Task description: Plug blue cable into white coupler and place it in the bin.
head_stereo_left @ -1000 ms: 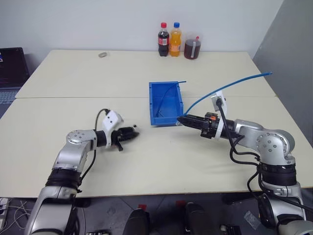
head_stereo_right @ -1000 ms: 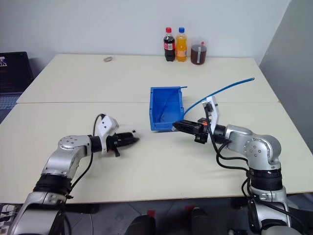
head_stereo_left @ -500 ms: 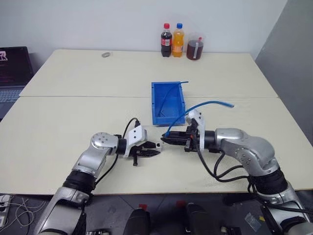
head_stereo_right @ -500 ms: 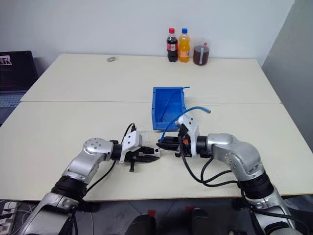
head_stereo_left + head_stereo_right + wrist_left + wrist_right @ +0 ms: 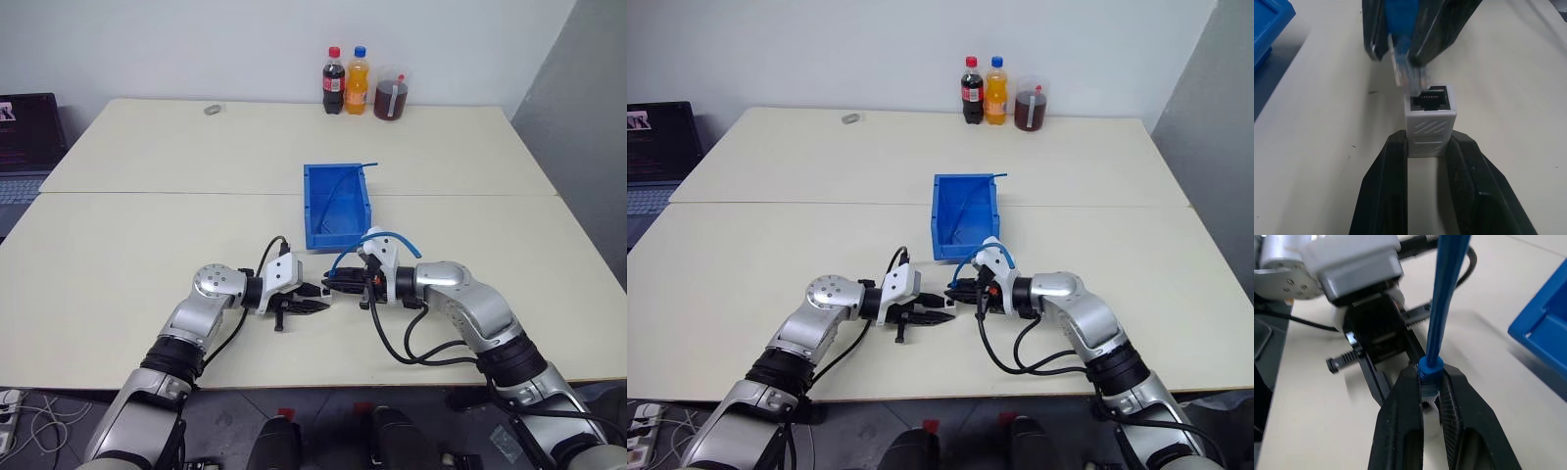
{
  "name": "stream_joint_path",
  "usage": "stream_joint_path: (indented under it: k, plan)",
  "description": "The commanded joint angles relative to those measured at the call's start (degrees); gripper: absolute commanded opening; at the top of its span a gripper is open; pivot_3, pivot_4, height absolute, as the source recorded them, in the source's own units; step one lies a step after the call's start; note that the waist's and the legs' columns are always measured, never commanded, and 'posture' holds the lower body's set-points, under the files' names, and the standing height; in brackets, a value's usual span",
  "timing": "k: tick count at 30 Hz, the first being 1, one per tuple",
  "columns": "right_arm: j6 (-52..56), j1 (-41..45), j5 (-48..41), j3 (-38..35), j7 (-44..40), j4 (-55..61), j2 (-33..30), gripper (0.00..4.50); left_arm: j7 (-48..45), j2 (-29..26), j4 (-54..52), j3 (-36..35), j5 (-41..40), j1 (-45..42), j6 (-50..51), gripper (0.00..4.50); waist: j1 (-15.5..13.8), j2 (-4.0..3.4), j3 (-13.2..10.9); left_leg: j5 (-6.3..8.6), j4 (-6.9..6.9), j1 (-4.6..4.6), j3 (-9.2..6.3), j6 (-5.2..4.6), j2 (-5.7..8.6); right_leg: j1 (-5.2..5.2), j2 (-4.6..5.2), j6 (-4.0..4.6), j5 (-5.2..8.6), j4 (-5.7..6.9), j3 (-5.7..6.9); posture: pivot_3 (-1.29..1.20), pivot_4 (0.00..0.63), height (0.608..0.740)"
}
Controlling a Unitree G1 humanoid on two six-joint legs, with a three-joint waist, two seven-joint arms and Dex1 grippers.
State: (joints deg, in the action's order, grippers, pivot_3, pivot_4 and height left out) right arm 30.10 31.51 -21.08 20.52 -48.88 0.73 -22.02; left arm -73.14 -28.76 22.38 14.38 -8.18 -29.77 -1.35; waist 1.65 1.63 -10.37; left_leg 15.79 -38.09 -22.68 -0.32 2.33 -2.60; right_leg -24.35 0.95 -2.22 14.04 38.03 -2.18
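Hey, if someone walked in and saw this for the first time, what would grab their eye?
Most likely the two grippers meeting nose to nose over the near table: the left gripper pinches the white coupler, and the right gripper holds the blue cable with its clear plug right at the socket mouth. Just behind them sits the bright blue bin, with three drink containers at the table's far edge.

Two tools are counted, a left tool point(image 5: 315, 306) and a right tool point(image 5: 331, 283). One bin point(image 5: 335, 205), one white coupler point(image 5: 1429, 126) and two blue cables, the blue cable point(image 5: 1444, 298) and another point(image 5: 338, 186) in the bin, are seen. Two bottles point(image 5: 343, 80) and one cup are counted on the bench point(image 5: 147, 166), and one laptop beside it.
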Motion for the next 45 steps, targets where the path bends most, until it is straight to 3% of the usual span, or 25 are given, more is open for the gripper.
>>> stream_joint_path:
  k: [1, 24, 33, 45]
  plan:
    - [-2.5, 0.6, 1.3, 0.3, -2.9, 0.0, 0.4, 0.22, 0.3, 0.0, -2.4, -0.3, -0.2, 1.0, 0.1, 0.77, 0.0, 0.0, 0.0, 0.0, 0.0, 0.0, -0.01, 0.0, 0.0, 0.0, 0.0, 0.0, 0.0, 0.01, 0.0, 0.0, 0.15, 0.74]
    - [-13.2, 1.9, 10.7, 2.9, -8.9, -10.2, 0.6, 0.22, 0.9, -0.6, -5.6, -0.7, -0.8, 2.3, 2.6, 0.77, 0.1, -0.01, 0.1, 0.0, 0.02, 0.36, 0.04, 0.0, 0.0, 0.25, -0.02, 0.01, 0.0, 0.08, -0.05, 0.0, 0.15, 0.74]
    - [-19.9, 6.4, 12.8, 5.5, -17.7, -16.6, 0.2, 0.22, 0.9, -0.3, -6.6, -0.8, -0.8, 2.7, 3.1, 0.77, 0.1, -0.01, 0.1, 0.0, 0.04, 0.58, 0.11, 0.0, -0.01, 0.33, -0.05, 0.01, 0.0, 0.12, -0.14, 0.0, 0.15, 0.74]
    - [-19.1, 11.1, 13.3, 5.7, -24.1, -26.5, 3.5, 0.22, 2.0, -0.5, -8.7, -1.4, -0.9, 3.8, 4.3, 0.77, 0.1, -0.03, 0.1, 0.0, 0.05, 0.59, 0.19, 0.0, -0.02, 0.32, -0.04, 0.02, 0.0, 0.11, -0.19, 0.0, 0.15, 0.74]
